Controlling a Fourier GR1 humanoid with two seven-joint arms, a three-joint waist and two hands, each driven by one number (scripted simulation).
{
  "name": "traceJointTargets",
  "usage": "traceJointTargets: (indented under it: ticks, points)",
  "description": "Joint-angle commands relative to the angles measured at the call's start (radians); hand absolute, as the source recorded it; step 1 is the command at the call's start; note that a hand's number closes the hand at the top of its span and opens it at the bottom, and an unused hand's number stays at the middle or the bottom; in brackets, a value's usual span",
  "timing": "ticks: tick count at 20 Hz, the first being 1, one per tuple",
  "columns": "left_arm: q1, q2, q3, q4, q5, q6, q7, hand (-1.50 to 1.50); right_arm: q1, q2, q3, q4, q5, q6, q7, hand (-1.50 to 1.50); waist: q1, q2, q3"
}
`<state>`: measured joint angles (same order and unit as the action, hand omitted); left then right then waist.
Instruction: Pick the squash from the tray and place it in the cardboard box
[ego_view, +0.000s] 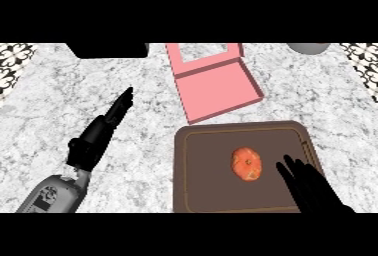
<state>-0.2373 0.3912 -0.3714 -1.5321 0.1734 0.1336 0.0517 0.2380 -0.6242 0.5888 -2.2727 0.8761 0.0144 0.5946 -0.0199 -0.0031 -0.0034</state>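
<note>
One orange squash (247, 163) lies on one brown tray (199, 190). One pink cardboard box (218, 90) sits on the one marbled counter (74, 100), its single flap open. Two black hands show: the left hand (111, 117) and the right hand (310, 187). One dark object (109, 49) and one grey round object (308, 47) sit at the far edge.

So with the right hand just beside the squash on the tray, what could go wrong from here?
The squash is rounded and lies loose on the tray, so the open right hand beside it may nudge it into rolling before closing round it. The pink cardboard box looks shallow and sits beyond the tray's far rim, so a low carry might clip that rim or the box wall. The left hand rests away on the counter and seems no obstacle.
</note>
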Motion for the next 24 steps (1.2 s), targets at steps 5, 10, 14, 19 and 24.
traceJointTargets:
  ticks: [5, 10, 14, 19, 24]
  points:
    - [-0.023, -0.038, 0.029, 0.010, -0.015, -0.049, 0.010, 0.00, -0.208, 0.212, 0.008, -0.031, -0.102, 0.314, 0.306, -1.50, 0.027, 0.005, 0.002]
    - [-0.075, -0.107, 0.054, 0.044, -0.070, -0.058, 0.054, 0.00, -0.202, 0.315, 0.077, 0.098, 0.004, 0.238, 0.248, -1.50, 0.019, 0.003, 0.003]
    - [0.006, -0.101, 0.071, 0.028, -0.109, -0.083, 0.000, 0.00, -0.222, 0.354, 0.075, 0.196, 0.044, 0.265, 0.253, -1.50, 0.021, 0.003, 0.003]
    - [0.064, -0.118, 0.094, -0.017, -0.132, -0.111, -0.003, 0.00, -0.250, 0.377, -0.017, 0.304, 0.013, 0.274, 0.186, -1.50, 0.023, 0.003, 0.004]
    - [0.010, -0.160, 0.136, 0.048, -0.151, -0.149, -0.011, 0.00, -0.185, 0.369, -0.042, 0.421, 0.055, 0.131, 0.042, -1.50, 0.018, 0.003, 0.004]
